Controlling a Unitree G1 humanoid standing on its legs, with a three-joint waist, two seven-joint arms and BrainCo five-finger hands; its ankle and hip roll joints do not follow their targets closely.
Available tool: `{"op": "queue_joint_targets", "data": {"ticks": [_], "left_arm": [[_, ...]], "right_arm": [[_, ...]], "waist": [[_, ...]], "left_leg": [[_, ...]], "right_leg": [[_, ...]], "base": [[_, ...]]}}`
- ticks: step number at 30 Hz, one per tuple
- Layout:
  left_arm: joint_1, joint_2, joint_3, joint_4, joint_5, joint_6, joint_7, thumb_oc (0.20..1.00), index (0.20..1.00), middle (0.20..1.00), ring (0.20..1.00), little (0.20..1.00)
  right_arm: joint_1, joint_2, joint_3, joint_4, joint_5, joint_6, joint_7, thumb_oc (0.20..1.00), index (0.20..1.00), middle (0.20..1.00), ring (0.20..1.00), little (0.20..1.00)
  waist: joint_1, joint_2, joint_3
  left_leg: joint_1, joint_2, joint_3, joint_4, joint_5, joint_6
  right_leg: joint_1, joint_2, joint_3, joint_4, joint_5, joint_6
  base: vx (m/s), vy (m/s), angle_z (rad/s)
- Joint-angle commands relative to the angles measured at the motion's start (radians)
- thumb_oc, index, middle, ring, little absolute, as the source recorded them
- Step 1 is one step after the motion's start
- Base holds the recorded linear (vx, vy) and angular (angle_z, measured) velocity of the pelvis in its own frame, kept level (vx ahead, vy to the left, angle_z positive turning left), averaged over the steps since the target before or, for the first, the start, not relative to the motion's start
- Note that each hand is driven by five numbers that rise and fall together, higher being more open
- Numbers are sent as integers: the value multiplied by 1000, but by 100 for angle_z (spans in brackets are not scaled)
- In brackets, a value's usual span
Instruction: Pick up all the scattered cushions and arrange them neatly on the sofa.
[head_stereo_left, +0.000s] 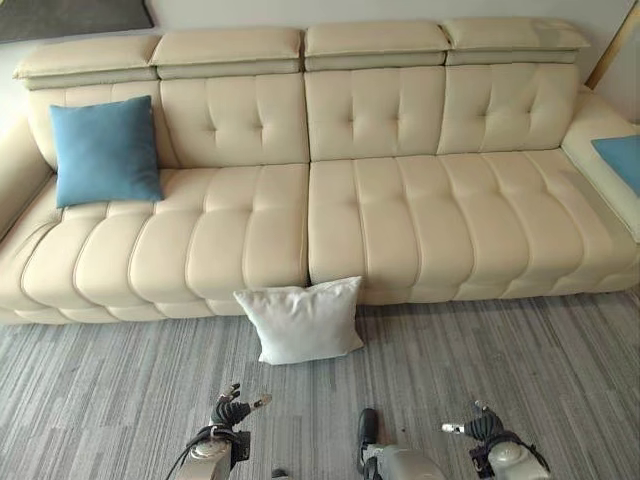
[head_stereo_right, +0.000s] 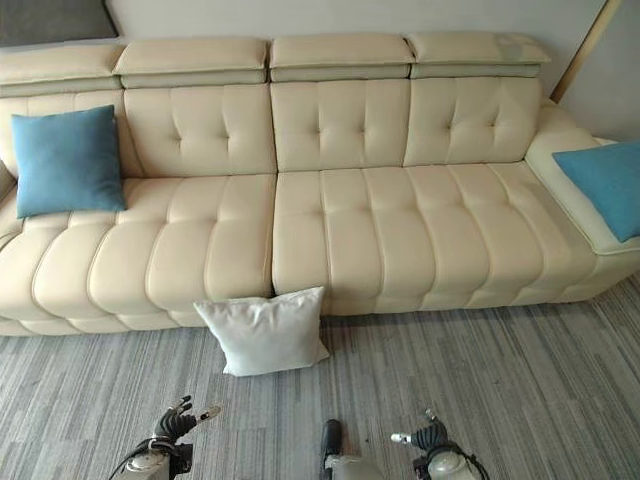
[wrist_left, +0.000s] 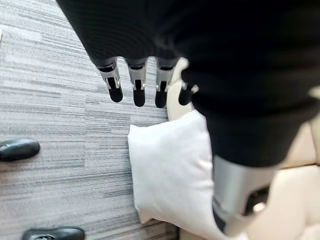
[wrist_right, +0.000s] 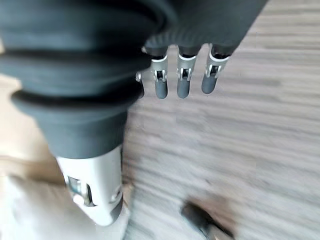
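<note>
A white cushion (head_stereo_left: 300, 320) stands on the grey carpet, leaning against the front of the cream sofa (head_stereo_left: 400, 200) near its middle seam. One blue cushion (head_stereo_left: 105, 150) rests upright against the sofa's left backrest. A second blue cushion (head_stereo_right: 605, 185) lies on the sofa's right end section. My left hand (head_stereo_left: 232, 410) hovers well above the carpet, just short of the white cushion and slightly to its left, with its fingers (wrist_left: 135, 90) straight and empty. Further right, my right hand (head_stereo_left: 478, 428) hangs over bare carpet, its fingers (wrist_right: 182, 82) also straight and holding nothing.
Striped grey carpet (head_stereo_left: 520, 370) runs along the whole sofa front. A dark panel (head_stereo_left: 70, 15) sits on the wall at the back left. A wooden pole (head_stereo_right: 580, 45) leans at the back right, beside the sofa's end.
</note>
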Motion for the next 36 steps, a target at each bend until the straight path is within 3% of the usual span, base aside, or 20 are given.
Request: {"op": "queue_joint_targets", "data": {"ticks": [1,7,11,13,18,21,24,26,29,31,32,35,36], "left_arm": [[-41,30,14,-30,-16,-21,2,1000,1000,1000,1000,1000],[-26,36,20,-35,-15,-12,11,1000,1000,1000,1000,1000],[-16,35,23,-30,-19,-19,15,1000,1000,1000,1000,1000],[-12,35,23,-21,-17,-21,10,1000,1000,1000,1000,1000],[-15,39,16,14,8,-23,1,1000,1000,1000,1000,1000],[-28,53,18,35,15,-18,-1,1000,1000,1000,1000,1000],[-38,75,23,33,18,-19,3,1000,1000,1000,1000,1000],[-41,82,24,39,22,-21,1,1000,1000,1000,1000,1000],[-56,82,30,43,11,-23,4,1000,1000,1000,1000,1000],[-74,80,28,53,-4,-23,14,1000,1000,1000,1000,1000],[-76,71,6,29,13,-31,5,1000,1000,1000,1000,1000],[-60,69,-2,-30,15,-24,-10,1000,1000,1000,1000,1000],[-62,62,-7,-42,5,-27,-8,1000,1000,1000,1000,1000]], "right_arm": [[-22,-11,-21,-33,19,-30,-12,1000,1000,1000,1000,1000],[-10,-18,-22,-43,12,-26,-19,1000,1000,1000,1000,1000],[7,-22,-23,-36,-1,-19,-16,1000,1000,1000,1000,1000],[13,-15,-27,-29,-5,-19,-6,1000,1000,1000,1000,1000],[5,5,-31,-12,-7,-20,1,1000,1000,1000,1000,1000],[-2,25,-23,7,-7,-19,7,1000,1000,1000,1000,1000],[-15,38,-8,-6,-9,-15,9,1000,1000,1000,1000,1000],[-16,50,1,-7,-11,-16,10,1000,1000,1000,1000,1000],[-29,51,5,1,-8,-18,5,1000,1000,1000,1000,1000],[-38,47,11,-2,-12,-15,-4,1000,1000,1000,1000,1000],[-25,37,14,9,-6,-21,-7,1000,1000,1000,1000,1000],[-21,25,3,9,1,-25,-5,1000,1000,1000,1000,1000],[-28,14,-1,10,11,-30,-13,1000,1000,1000,1000,1000]], "waist": [[1,7,33],[35,7,58],[42,5,55],[40,16,37],[42,5,7],[47,-8,10],[46,-11,35],[46,-6,44],[40,-1,51],[27,-5,69],[14,-11,70],[12,-9,67],[17,-10,78]], "left_leg": [[-35,-72,-1,-7,-38,21],[-164,-3,9,-102,125,-18],[-194,40,42,-142,162,-34],[-172,41,58,-162,163,-36],[-143,-14,58,-148,109,-2],[-127,-49,60,-136,62,35],[-122,-69,75,-128,30,68],[-100,-74,88,-136,17,78],[-65,-77,103,-162,14,72],[-31,-86,109,-175,4,64],[-19,-97,88,-148,-21,59],[-36,-86,70,-60,-49,47],[-73,-88,32,8,-53,36]], "right_leg": [[78,-69,21,62,-171,50],[154,-69,23,63,-230,48],[197,-93,29,63,-251,64],[209,-100,31,63,-253,77],[207,-155,54,83,-230,107],[150,-178,78,192,-206,125],[46,-186,107,348,-144,142],[-7,-177,92,395,-138,132],[-42,-152,24,310,-152,119],[-94,-132,-36,205,-119,115],[-37,-100,13,123,-126,102],[3,-94,5,103,-137,75],[20,-93,4,89,-144,62]], "base": [[197,-3,10],[188,72,5],[196,200,-17],[222,256,-17],[208,279,-11],[87,196,11],[11,184,-6],[65,123,-14],[109,31,-13],[187,-126,-26],[257,-234,-21],[151,-172,44],[77,-106,71]]}}
